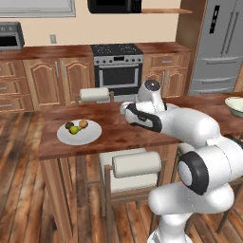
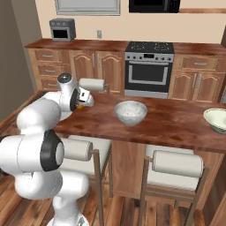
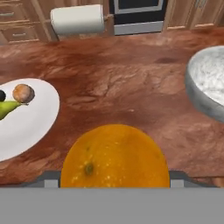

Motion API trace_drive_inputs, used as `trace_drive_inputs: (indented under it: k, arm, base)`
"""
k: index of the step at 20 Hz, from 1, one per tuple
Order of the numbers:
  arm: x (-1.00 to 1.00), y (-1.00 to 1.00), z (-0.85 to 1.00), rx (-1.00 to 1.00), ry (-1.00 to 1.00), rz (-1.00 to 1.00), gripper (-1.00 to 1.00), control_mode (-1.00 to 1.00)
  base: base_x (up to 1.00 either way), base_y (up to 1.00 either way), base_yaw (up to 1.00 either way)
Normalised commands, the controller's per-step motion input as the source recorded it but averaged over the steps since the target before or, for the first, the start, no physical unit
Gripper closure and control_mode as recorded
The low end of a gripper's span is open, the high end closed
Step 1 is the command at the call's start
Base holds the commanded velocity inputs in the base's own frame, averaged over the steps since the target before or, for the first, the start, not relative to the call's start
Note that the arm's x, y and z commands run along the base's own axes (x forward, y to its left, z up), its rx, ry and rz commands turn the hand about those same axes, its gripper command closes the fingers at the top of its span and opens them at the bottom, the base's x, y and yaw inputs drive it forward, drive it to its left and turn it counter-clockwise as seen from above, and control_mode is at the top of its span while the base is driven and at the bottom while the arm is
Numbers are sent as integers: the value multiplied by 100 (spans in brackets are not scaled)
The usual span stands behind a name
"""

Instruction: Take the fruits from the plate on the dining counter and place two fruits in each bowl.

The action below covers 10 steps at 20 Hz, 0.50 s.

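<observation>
My gripper (image 2: 82, 103) is shut on the round orange (image 3: 114, 155), which fills the lower middle of the hand view. It hangs over the dining counter (image 1: 114, 135), between the plate (image 1: 89, 136) on its left and the nearer bowl (image 2: 131, 112) on its right. On the plate lie the yellow-green pear (image 1: 74, 130), the dark olive-brown fruit (image 1: 70, 125) and the tan-orange fruit (image 1: 83, 124). In the hand view the plate (image 3: 35, 118) sits at the left edge and the bowl (image 3: 208, 87) at the right. A second bowl (image 2: 216, 119) stands at the counter's far right end.
Stools with pale padded backs (image 1: 136, 164) stand along the counter's near side, and another (image 1: 94, 95) on the far side. Behind are brown cabinets, a steel oven (image 1: 118, 69) and a fridge (image 1: 220, 42).
</observation>
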Motion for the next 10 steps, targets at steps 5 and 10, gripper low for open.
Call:
trace_drive_inputs:
  k: [5,10]
  arm:
    - [3,-86,47,-7,12,5,100,-100]
    - [0,-96,0,-12,15,0,100,-100]
  base:
    - [0,0,0]
    - [0,0,0]
